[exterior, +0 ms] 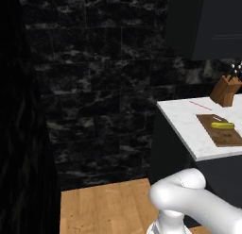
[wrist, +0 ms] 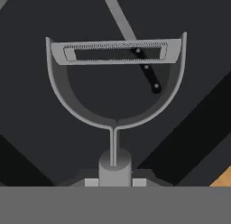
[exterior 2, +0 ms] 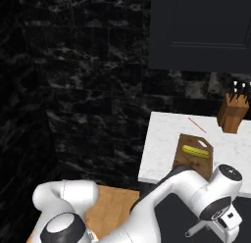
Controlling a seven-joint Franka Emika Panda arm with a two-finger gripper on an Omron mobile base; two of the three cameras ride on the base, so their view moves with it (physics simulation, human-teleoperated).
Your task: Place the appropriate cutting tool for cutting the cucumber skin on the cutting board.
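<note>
The pincer (wrist: 115,179) is clamped on the stem of a grey Y-shaped peeler (wrist: 115,83), whose slotted blade spans the top of the hand view; a knife (wrist: 135,47) with a dark riveted handle lies beyond it. On the white marble table (exterior: 182,120), the cucumber (exterior: 222,126) rests on the cutting board (exterior: 222,134), near a knife block (exterior: 225,90) and a thin red stick (exterior: 200,105).

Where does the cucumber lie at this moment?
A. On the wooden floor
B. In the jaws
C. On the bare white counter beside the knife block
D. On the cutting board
D: the cucumber lies flat on the cutting board, on the white counter.
</note>
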